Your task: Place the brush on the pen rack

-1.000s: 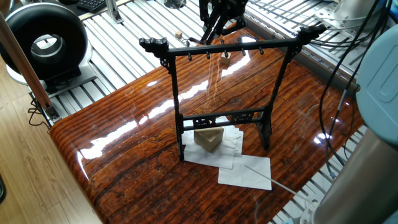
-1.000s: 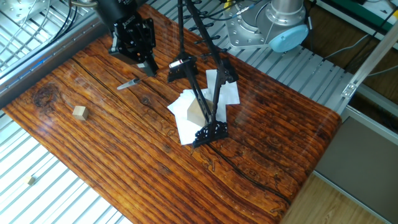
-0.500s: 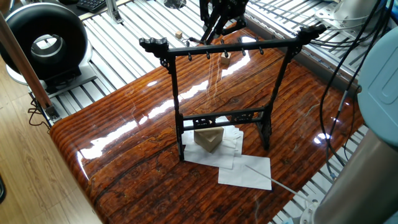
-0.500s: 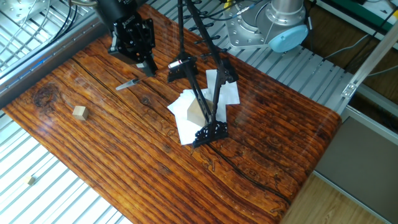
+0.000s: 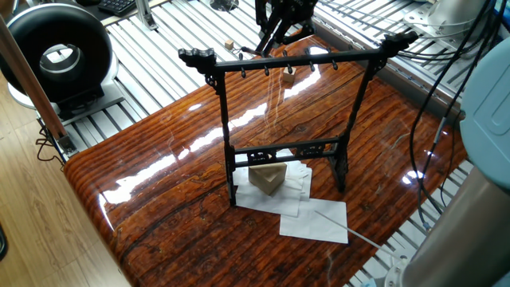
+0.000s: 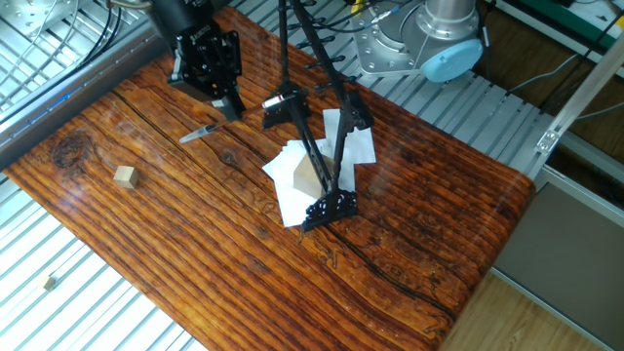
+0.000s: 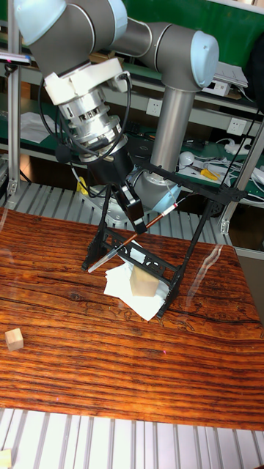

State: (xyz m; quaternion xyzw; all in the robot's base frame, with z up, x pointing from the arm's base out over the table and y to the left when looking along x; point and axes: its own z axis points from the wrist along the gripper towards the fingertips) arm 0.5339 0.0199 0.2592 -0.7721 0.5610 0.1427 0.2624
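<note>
The black pen rack [image 5: 291,61] stands upright mid-table, its pegged crossbar on two uprights [image 6: 310,146] [image 7: 192,236]. My gripper [image 7: 136,220] hangs in front of the rack on the near side, shut on the brush [image 7: 110,256]. The brush is a thin dark shaft held at a slant, its pale tip low on the left and its other end up toward the crossbar. In the other fixed view the gripper [image 6: 227,105] is high over the table, with the brush's tip [image 6: 199,131] sticking out to its left. In one fixed view the gripper [image 5: 269,41] shows only behind the crossbar and the brush is too thin to make out.
A tan block [image 5: 267,177] rests on white papers [image 5: 319,219] under the rack. A small wooden cube [image 6: 124,175] lies near the table's left end. The robot base [image 6: 429,39] stands beyond the far edge. A black round device [image 5: 60,52] sits off the table.
The gripper and the brush have crept slightly to the left in the other fixed view. The rack and the blocks have not moved.
</note>
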